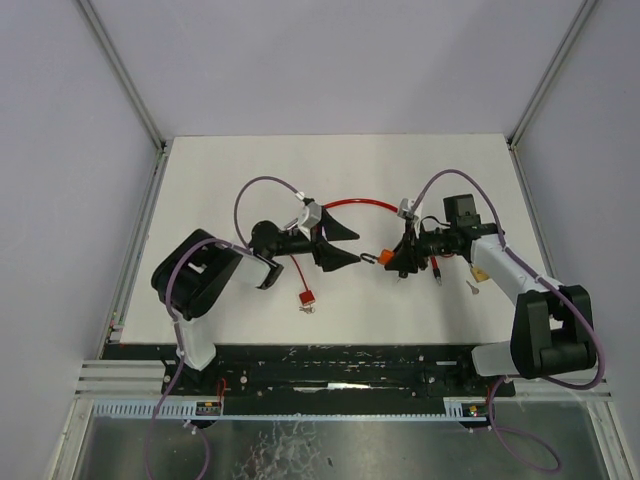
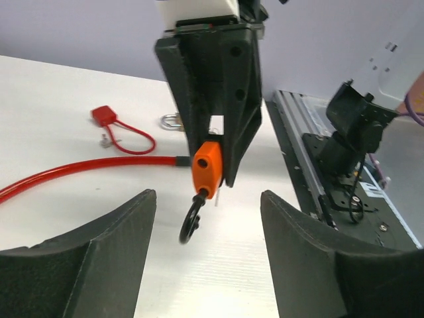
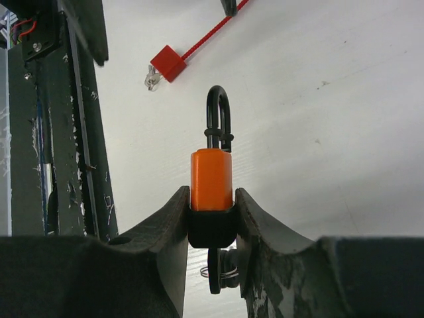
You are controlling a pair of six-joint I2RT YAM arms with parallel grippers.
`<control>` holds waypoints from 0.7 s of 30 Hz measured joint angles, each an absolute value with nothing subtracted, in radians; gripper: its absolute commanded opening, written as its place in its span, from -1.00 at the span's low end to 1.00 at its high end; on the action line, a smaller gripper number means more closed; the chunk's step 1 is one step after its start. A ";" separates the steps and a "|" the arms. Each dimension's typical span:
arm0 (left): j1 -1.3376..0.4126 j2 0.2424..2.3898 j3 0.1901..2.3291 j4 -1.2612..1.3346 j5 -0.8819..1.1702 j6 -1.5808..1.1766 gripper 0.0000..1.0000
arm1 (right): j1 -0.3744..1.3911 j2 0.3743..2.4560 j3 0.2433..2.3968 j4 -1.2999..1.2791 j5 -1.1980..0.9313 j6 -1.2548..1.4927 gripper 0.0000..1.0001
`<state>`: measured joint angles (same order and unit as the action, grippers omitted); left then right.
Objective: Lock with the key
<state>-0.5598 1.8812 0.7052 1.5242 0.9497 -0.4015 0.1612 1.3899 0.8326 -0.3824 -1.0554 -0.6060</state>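
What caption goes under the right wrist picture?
Right gripper pinches the orange padlock, black shackle pointing toward a red lock.

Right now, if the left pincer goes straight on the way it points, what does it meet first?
Probably the black shackle of the orange padlock, held by the right pincer; depth is hard to judge.

orange padlock [image 1: 383,256]: one
red padlock [image 1: 305,297]: one, 7 o'clock
red cables [image 1: 345,203]: two
loose key [image 1: 472,288]: one, 4 o'clock
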 measured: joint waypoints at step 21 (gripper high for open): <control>-0.646 1.794 0.674 1.534 0.552 -0.651 0.40 | 0.082 1.135 0.537 0.756 -1.047 0.423 -0.95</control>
